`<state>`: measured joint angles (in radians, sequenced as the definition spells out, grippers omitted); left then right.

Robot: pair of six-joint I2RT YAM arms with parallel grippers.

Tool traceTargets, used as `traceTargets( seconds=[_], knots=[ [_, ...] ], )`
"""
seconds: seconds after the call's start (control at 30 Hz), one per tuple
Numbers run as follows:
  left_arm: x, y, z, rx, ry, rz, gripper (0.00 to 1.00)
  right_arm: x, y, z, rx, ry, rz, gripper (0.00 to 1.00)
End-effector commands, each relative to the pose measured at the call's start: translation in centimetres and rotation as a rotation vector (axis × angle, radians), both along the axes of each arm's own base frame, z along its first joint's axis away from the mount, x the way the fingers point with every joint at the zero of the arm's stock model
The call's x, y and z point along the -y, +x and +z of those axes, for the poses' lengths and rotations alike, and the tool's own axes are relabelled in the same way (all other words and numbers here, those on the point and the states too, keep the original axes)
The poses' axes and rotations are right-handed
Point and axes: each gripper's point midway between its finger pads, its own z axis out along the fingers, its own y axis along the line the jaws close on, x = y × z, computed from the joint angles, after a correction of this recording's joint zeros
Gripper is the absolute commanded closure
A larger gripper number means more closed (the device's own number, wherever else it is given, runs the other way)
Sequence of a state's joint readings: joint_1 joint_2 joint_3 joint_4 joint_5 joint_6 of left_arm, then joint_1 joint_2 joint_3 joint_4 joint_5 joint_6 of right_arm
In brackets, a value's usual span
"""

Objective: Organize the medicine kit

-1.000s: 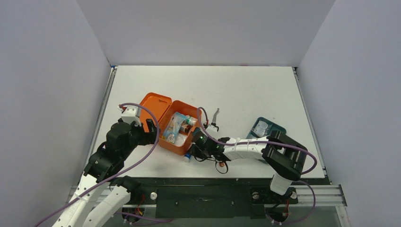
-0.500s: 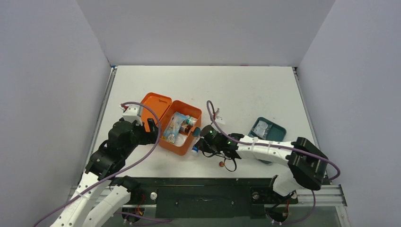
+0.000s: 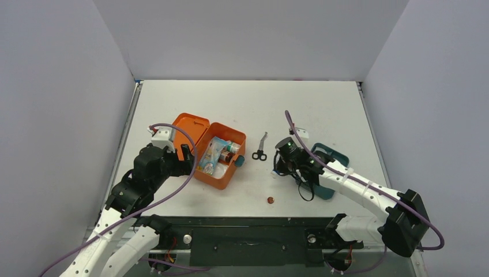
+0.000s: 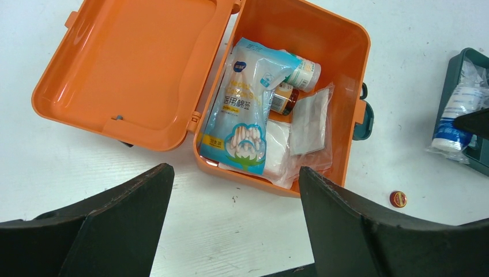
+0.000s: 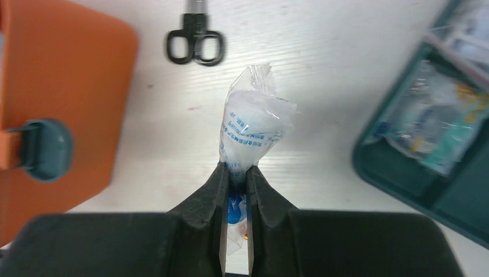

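The medicine kit point(image 3: 214, 175) is an orange box lying open left of centre, its lid point(image 3: 188, 129) flat to the left and a teal latch point(image 5: 44, 149) on its right side. Inside it point(image 4: 346, 52) lie a blue cotton-swab bag point(image 4: 245, 115), small bottles and clear pouches. My left gripper point(image 4: 233, 171) hangs open at the kit's left side. Right of the kit, above the table, my right gripper point(image 5: 236, 171) is shut on a clear-wrapped white pack with blue print point(image 5: 254, 122), also seen in the left wrist view point(image 4: 457, 113).
Black-handled scissors point(image 3: 260, 149) lie between the kit and my right gripper point(image 3: 281, 166). A teal divided tray point(image 3: 339, 158) holding wrapped items sits to the right, partly under the right arm. A small red cap point(image 3: 269, 200) lies near the front edge.
My right gripper closed on the wrapped pack at the kit's front right corner and carried it right, toward the teal tray. The left arm has stayed put.
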<state>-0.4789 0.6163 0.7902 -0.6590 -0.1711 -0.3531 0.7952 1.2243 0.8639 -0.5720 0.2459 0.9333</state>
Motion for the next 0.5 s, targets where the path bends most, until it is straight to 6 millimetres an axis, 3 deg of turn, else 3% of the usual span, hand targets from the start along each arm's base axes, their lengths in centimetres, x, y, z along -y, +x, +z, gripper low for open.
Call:
traceTargets(
  seconds=[0.0,0.1,0.23,0.47],
  knots=[
    [0.4,0.5,1.0,0.042,-0.008,-0.018,0.22,5.9,-0.3,0.7,-0.015,-0.174,-0.034,1.0],
    [0.4,0.5,1.1,0.043,-0.009,-0.019,0.22,9.6,-0.3,0.6,-0.058,-0.243,-0.104,1.0],
    [0.5,0.4,1.2,0.047,-0.013,-0.025,0.22,13.1,0.0,1.3,-0.083,-0.334,-0.167,1.0],
    [0.5,0.3,1.2,0.051,-0.013,-0.027,0.22,16.7,0.4,1.3,-0.158,-0.432,-0.221,1.0]
  ],
)
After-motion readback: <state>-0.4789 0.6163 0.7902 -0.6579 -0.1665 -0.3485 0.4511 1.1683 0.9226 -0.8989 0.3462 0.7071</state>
